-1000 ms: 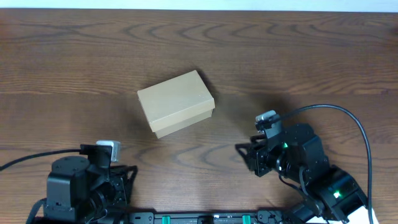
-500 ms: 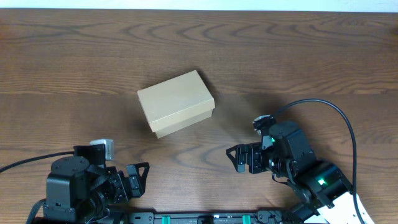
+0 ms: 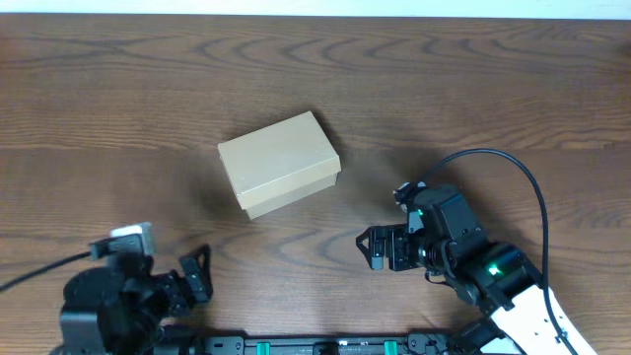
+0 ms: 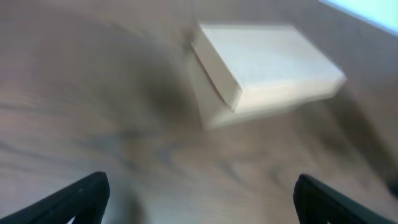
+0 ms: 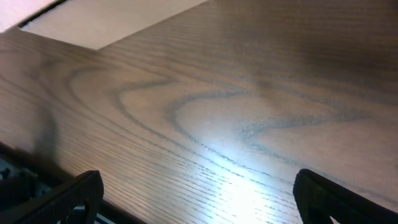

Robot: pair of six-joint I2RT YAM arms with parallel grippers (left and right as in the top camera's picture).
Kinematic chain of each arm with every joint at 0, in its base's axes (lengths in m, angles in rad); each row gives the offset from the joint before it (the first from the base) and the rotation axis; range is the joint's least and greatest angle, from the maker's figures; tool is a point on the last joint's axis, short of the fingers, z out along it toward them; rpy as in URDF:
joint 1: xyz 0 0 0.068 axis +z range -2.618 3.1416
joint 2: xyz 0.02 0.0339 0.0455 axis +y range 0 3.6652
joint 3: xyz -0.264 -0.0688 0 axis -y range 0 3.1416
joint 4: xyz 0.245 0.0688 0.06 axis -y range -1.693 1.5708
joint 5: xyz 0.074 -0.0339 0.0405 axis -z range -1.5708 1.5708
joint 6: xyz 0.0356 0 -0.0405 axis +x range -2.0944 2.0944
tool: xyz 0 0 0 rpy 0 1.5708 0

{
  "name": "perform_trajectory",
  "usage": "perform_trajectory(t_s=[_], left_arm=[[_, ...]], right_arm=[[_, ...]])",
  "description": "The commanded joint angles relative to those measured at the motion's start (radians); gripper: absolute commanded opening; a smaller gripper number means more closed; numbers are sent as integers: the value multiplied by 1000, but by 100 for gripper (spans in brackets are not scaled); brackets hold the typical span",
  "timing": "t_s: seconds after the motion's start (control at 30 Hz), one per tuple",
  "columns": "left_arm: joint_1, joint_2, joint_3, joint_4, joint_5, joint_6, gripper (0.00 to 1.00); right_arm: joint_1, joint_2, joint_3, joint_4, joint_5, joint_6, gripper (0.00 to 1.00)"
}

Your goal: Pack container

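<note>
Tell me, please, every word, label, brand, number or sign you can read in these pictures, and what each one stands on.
None: no readable text shows in any view.
The container: plain tan cardboard, with no print, label or mark on the lid or on the sides that show.
The table: wood grain only, no sign or sticker.
The left wrist view is blurred, so fine print there could not be read; nothing like lettering shows.

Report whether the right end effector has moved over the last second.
Yes. The right end effector shifted left, narrowing its sideways gap to the unmoved container.
</note>
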Motion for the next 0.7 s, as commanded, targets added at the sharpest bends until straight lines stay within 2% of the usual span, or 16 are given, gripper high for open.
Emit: perform_trajectory(t_s=[0.0, 0.33, 0.67], left_arm=[[68, -100, -120, 84, -53, 79, 95], [125, -347, -525, 356, -52, 111, 95], [125, -382, -711, 465, -11, 110, 95]], right_arm=[[9, 15, -6, -2, 10, 13, 99], [9, 30, -6, -2, 10, 13, 99], [9, 30, -6, -2, 10, 13, 99]])
